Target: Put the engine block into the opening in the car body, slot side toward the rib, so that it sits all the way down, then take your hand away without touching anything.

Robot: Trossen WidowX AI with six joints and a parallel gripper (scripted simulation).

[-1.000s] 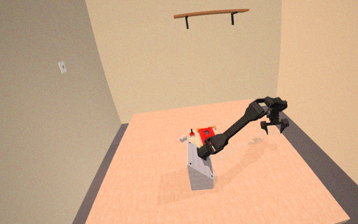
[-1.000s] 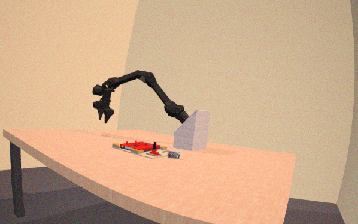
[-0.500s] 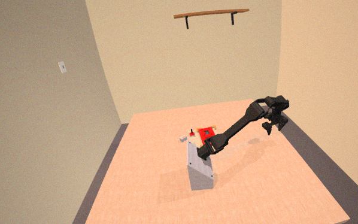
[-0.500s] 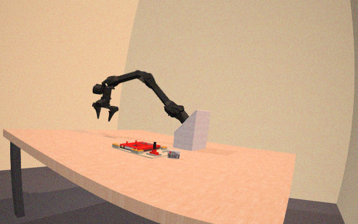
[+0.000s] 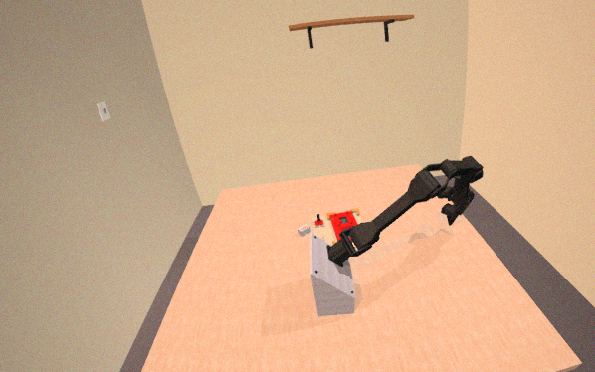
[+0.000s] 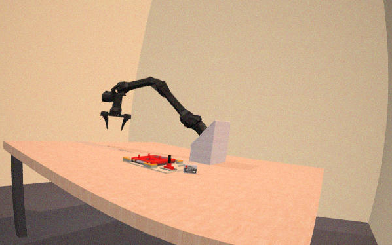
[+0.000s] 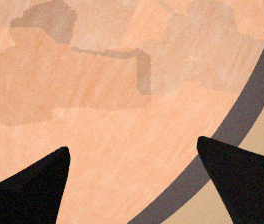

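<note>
The red car body [image 5: 336,225] [image 6: 160,161] lies flat, with a dark opening [image 5: 343,220] [image 6: 149,159] near its middle. A small grey block [image 5: 304,231] [image 6: 190,169] with dark slots and a bit of red, apparently the engine block, sits on the table beside the base plate, outside the car body. Its slot direction relative to the rib is too small to tell. My gripper [image 6: 114,129] [image 7: 135,149] is open and empty, fingers pointing down. It hangs high above the table, well away from the car body and the block. Only bare table and arm shadows show below it in the wrist view.
A pale base plate [image 5: 321,232] lies under the car body. A red piece with a black post [image 5: 318,222] [image 6: 168,166] stands upright on it, between car body and grey block. The arm's grey wedge-shaped pedestal [image 5: 332,298] [image 6: 219,144] stands close by. A table edge shows near the gripper.
</note>
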